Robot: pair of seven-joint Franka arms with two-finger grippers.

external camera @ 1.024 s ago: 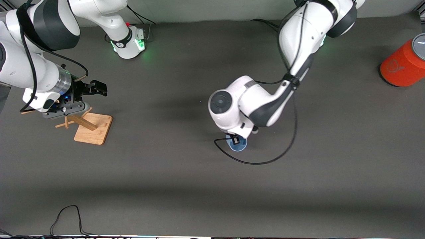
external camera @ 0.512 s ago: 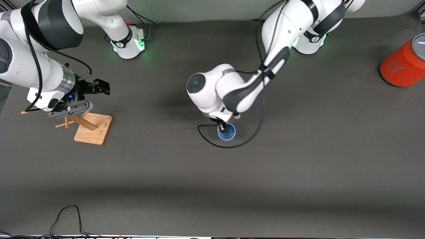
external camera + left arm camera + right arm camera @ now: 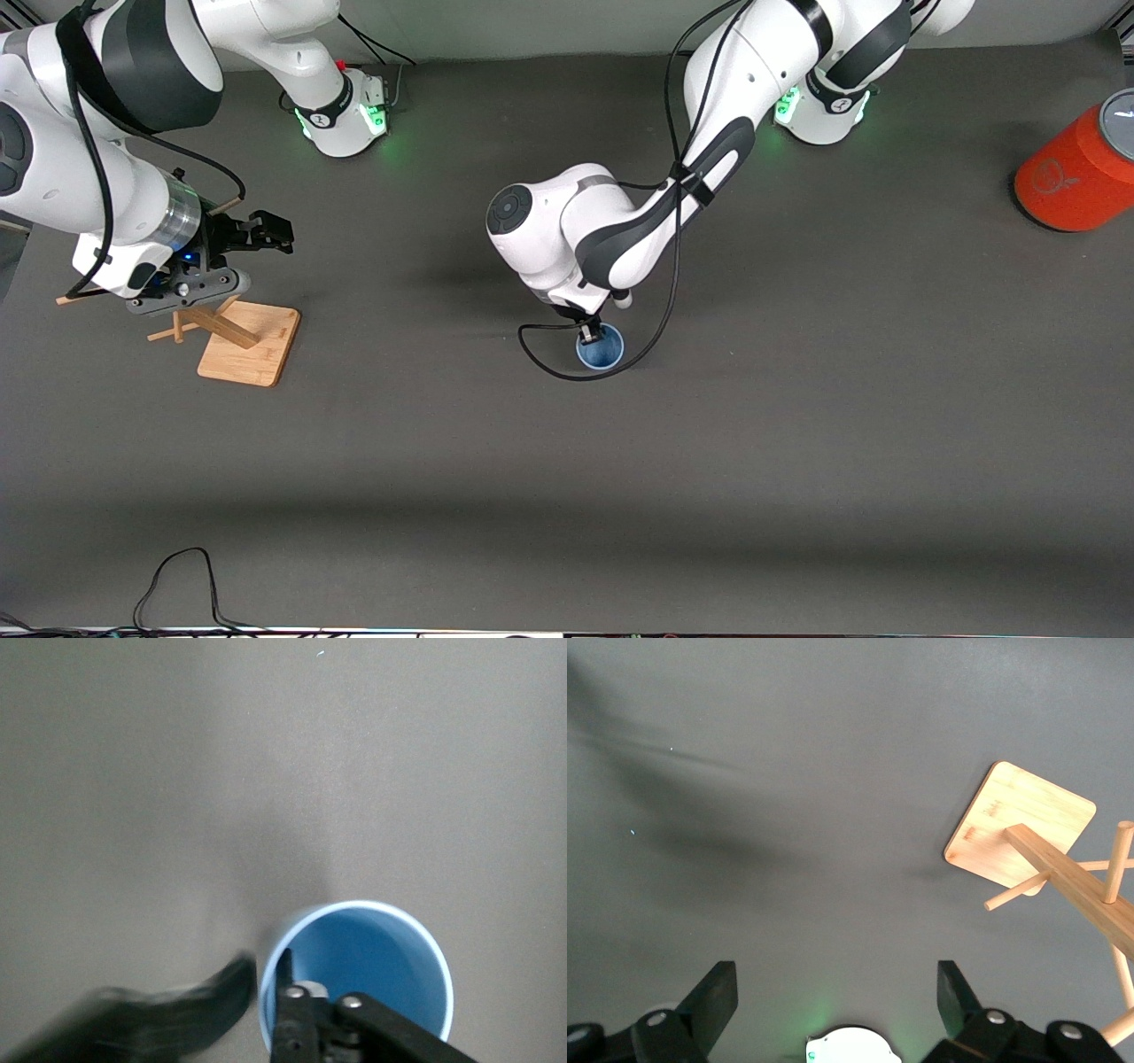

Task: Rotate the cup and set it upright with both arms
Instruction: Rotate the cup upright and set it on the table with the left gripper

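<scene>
Cup point(image 3: 600, 346) sits upright mid-tabletop point(image 3: 797, 443), mouth up. Left gripper point(image 3: 588, 336) has its fingers opening at the rim, one inside, one outside. Looks like the set-down step; next it should finish letting go and lift straight up. Right gripper point(image 3: 266, 232) waits over the wooden rack point(image 3: 239, 341), fingers spread apart.

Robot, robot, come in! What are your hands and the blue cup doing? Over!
Left gripper opening at cup rim, cup upright, mouth up. Right gripper open, waiting above wooden rack. Nothing in the way.
</scene>
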